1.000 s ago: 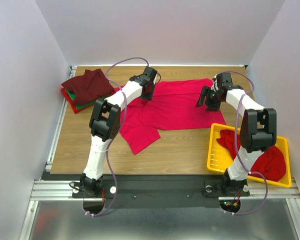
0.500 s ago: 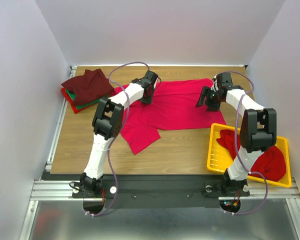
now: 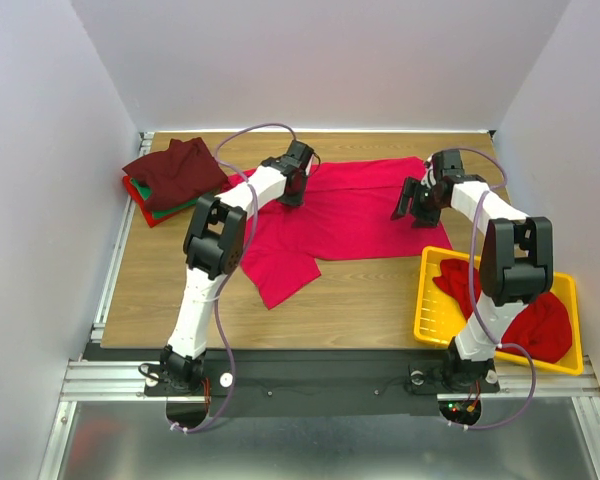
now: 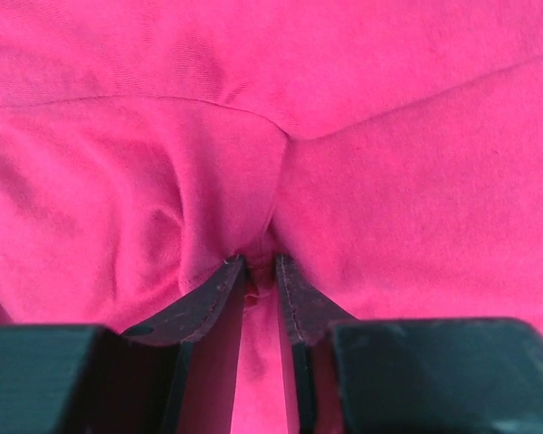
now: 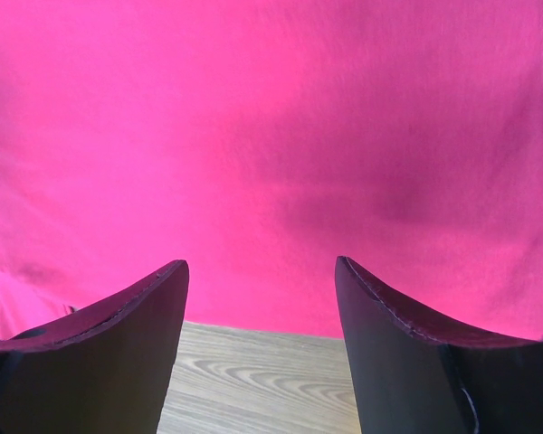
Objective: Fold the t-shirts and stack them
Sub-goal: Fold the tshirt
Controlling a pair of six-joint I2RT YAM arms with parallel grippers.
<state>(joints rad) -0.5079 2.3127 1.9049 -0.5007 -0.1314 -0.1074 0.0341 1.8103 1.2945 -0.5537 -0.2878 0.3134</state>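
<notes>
A crimson red t-shirt (image 3: 335,215) lies spread on the wooden table. My left gripper (image 3: 292,198) is shut on a pinched fold of that shirt (image 4: 253,136) near its upper left part; its jaws (image 4: 259,268) squeeze the cloth between them. My right gripper (image 3: 410,208) is open at the shirt's right edge, with the red cloth (image 5: 271,136) ahead of its fingertips (image 5: 261,267) and bare wood below them. A folded stack with a dark maroon shirt (image 3: 175,172) on top, over green and red layers, sits at the back left.
A yellow slotted tray (image 3: 427,300) at the front right holds more red and maroon shirts (image 3: 535,325). White walls stand close on the left, back and right. Bare wood (image 3: 360,300) lies in front of the spread shirt.
The left arm's elbow has swung slightly right while its gripper came down onto the shirt. The right gripper has shifted a little over the shirt's right edge.
</notes>
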